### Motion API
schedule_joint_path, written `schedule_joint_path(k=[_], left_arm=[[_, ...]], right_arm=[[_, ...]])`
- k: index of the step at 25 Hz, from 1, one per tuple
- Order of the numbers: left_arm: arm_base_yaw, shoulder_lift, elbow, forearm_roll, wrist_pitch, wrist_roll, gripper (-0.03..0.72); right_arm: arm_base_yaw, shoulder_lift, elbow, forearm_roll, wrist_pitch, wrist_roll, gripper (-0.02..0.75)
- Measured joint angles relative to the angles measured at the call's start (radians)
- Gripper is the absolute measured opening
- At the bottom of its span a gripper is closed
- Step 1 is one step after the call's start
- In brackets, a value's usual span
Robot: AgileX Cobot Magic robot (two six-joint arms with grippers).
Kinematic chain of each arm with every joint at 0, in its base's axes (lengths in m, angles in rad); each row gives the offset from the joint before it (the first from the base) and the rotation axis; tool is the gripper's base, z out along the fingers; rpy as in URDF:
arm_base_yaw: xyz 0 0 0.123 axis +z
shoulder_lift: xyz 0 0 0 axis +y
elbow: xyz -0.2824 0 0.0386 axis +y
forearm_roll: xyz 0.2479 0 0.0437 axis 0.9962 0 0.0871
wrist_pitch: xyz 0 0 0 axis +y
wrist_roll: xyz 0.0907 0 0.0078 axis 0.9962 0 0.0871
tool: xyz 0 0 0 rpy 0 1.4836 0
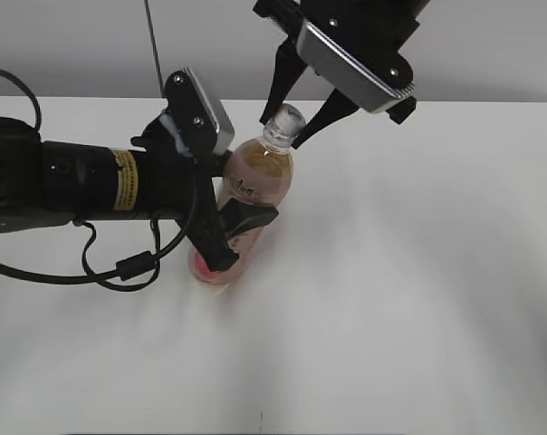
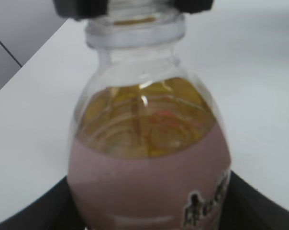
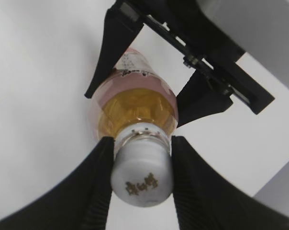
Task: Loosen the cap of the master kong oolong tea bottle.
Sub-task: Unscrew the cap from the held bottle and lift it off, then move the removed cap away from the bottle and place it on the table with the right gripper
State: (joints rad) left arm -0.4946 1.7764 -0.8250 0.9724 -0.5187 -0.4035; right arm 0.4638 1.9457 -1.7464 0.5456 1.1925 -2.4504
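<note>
The master kong oolong tea bottle (image 1: 255, 181) is held tilted above the white table, amber tea above a pink label. It fills the left wrist view (image 2: 149, 158). My left gripper (image 1: 237, 227) is shut on the bottle's middle, its black fingers on both sides (image 2: 149, 211). The white cap (image 1: 287, 116) with a dark mark on top shows in the right wrist view (image 3: 142, 170). My right gripper (image 1: 296, 122) comes from above, and its two black fingers press the cap's sides (image 3: 140, 167).
The white table (image 1: 418, 272) spreads beneath the bottle. A black cable (image 1: 119, 267) loops below the left arm. The table's far edge meets a grey wall (image 1: 491, 54) behind the right arm.
</note>
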Motion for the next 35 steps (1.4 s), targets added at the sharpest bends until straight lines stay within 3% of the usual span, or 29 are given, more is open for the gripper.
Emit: schedule_joint_path(k=[4, 10, 19, 26, 35], left_arm=[[0.004, 0.0, 0.0, -0.023, 0.0, -0.01, 0.432], [0.005, -0.002, 0.0, -0.033, -0.008, -0.012, 0.432], [0.0, -0.004, 0.0, 0.001, -0.013, 0.0, 0.432], [0.0, -0.003, 0.0, -0.021, -0.059, 0.002, 0.432], [0.0, 0.038, 0.0, -0.137, -0.426, 0.004, 0.432]], right_arm=[[0.0, 0.0, 0.0, -0.002, -0.046, -0.155, 0.278], [0.001, -0.015, 0.002, -0.007, -0.059, -0.175, 0.275], [0.001, -0.067, 0.004, -0.019, -0.104, 0.073, 0.272], [-0.028, -0.106, 0.003, -0.164, -0.111, 0.665, 0.272], [-0.144, -0.106, 0.011, -0.243, -0.135, 1.415, 0.272]])
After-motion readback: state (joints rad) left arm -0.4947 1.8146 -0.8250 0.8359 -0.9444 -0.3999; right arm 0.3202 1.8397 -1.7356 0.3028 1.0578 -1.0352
